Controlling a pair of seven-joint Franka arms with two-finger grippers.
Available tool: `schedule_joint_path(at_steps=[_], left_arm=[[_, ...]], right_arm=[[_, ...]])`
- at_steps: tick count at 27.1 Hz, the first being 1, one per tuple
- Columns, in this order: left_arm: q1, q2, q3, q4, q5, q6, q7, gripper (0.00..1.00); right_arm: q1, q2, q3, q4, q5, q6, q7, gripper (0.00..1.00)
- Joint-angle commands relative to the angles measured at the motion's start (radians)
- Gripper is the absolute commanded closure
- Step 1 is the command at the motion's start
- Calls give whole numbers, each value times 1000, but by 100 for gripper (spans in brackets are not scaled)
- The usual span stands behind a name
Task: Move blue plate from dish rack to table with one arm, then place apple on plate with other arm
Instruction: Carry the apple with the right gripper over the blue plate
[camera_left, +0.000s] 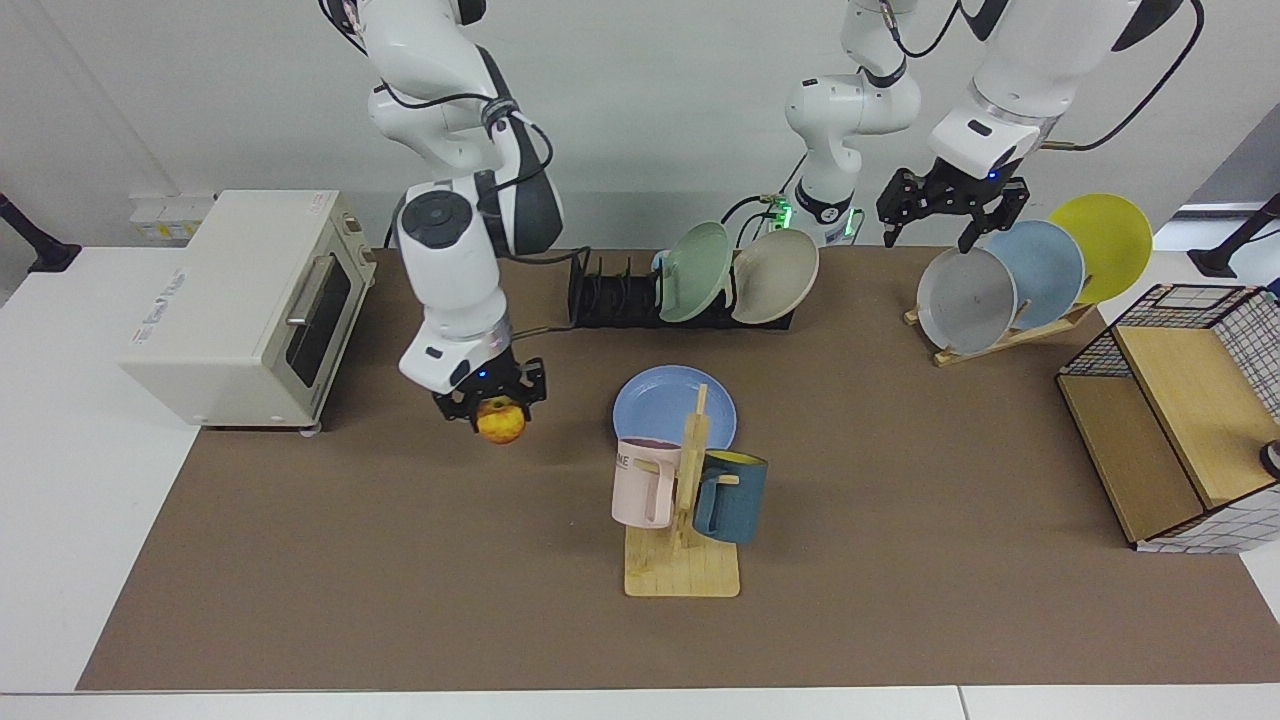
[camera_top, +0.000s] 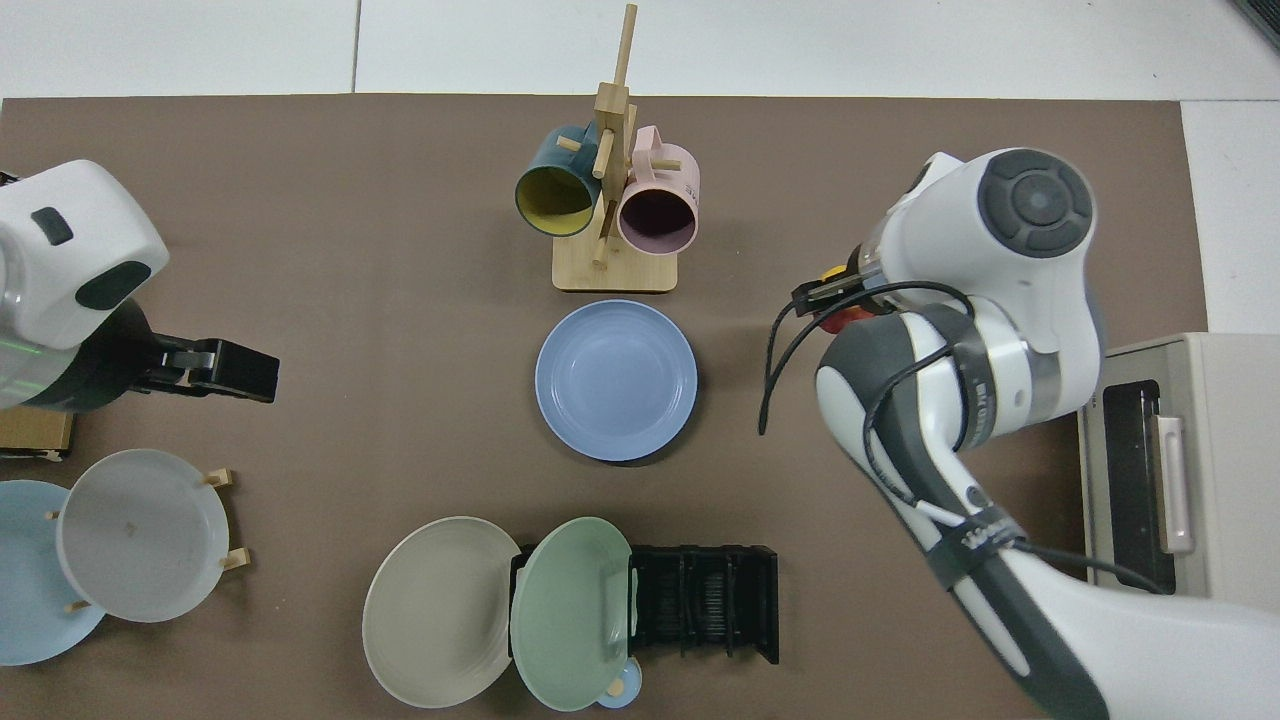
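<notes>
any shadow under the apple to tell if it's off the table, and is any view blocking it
Facing view: the right gripper holds the apple, and a soft shadow lies on the table below it, apart from the fruit, so it looks lifted. Top view: the arm's wrist covers most of the apple; the blue plate is evenly lit, without glare.

Plain white wall (camera_left: 650, 100) behind, white surface (camera_left: 60, 420) beside the brown mat, even light

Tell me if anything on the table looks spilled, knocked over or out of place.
Nothing stands out. The blue plate lies flat on the table, the right gripper holds the apple above the tabletop, and the left gripper waits above the mat beside the wooden rack.
</notes>
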Motion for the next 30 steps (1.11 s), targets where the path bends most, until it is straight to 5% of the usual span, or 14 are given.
schedule_joint_path(at_steps=[1, 14, 23, 30], left_arm=[[8, -21, 0, -16, -15, 8, 8, 0], [8, -24, 2, -16, -15, 6, 8, 0], [8, -24, 2, -16, -15, 6, 8, 0], [8, -26, 3, -16, -15, 6, 8, 0]], right_arm=[[123, -17, -6, -1, 12, -12, 182, 100], [343, 56, -5, 16, 19, 68, 515, 100], [341, 135, -5, 10, 114, 149, 521, 100], [355, 181, -5, 5, 117, 185, 506, 100]])
